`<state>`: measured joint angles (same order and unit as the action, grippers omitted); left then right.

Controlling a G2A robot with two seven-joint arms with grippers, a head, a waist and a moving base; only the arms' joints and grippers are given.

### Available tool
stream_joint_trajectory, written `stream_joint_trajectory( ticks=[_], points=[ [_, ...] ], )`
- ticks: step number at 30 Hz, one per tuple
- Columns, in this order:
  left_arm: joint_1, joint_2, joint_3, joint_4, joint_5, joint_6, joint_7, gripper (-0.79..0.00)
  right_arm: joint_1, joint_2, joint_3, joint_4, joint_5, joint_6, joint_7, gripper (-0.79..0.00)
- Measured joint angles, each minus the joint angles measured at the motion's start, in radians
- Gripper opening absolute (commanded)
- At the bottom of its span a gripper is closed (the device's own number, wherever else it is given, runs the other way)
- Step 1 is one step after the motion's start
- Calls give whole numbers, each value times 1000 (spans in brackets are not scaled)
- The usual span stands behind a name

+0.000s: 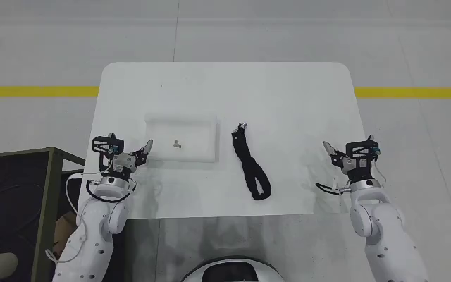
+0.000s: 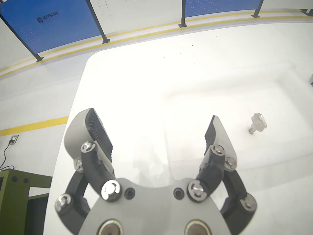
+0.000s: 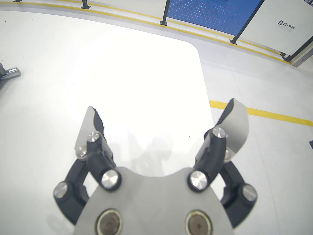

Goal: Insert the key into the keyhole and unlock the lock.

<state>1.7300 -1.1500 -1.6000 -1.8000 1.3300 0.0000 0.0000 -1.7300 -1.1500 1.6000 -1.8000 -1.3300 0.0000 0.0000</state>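
A small silver key lies in a shallow white tray on the left half of the white table. In the left wrist view the key sits just beyond and to one side of my left gripper, which is open and empty. From above, that left gripper hovers at the tray's left end. A black cable lock lies mid-table, its metal end pointing away from me. My right gripper is open over the table's right edge; in its own view the right gripper holds nothing, and the lock's metal tip shows far off.
A dark green cabinet stands left of the table beside the left arm. Bare tabletop lies between the lock and the right gripper. Yellow floor tape runs behind the table.
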Motion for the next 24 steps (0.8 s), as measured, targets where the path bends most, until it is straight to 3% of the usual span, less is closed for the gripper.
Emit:
stream_joint_trajectory(
  ticks=[3,6,9,11,14,17,20,24],
  points=[
    [-11,0,-2,-15,-22,-23,-22,0,0,0,0,0,0,0,0,0],
    [-59,0,-18,-65,-124,-71,-137,0,0,0,0,0,0,0,0,0],
    [-150,1,-34,-127,-308,-87,-371,0,0,0,0,0,0,0,0,0],
    [-245,2,-37,-147,-458,-51,-592,0,0,0,0,0,0,0,0,0],
    [-400,7,-9,-117,-608,45,-919,0,0,0,0,0,0,0,0,0],
    [-533,10,59,-69,-628,131,-1165,0,0,0,0,0,0,0,0,0],
    [-595,10,113,-42,-647,167,-1297,0,0,0,0,0,0,0,0,0],
    [-594,9,109,-35,-702,159,-1294,0,0,0,0,0,0,0,0,0]
  ],
)
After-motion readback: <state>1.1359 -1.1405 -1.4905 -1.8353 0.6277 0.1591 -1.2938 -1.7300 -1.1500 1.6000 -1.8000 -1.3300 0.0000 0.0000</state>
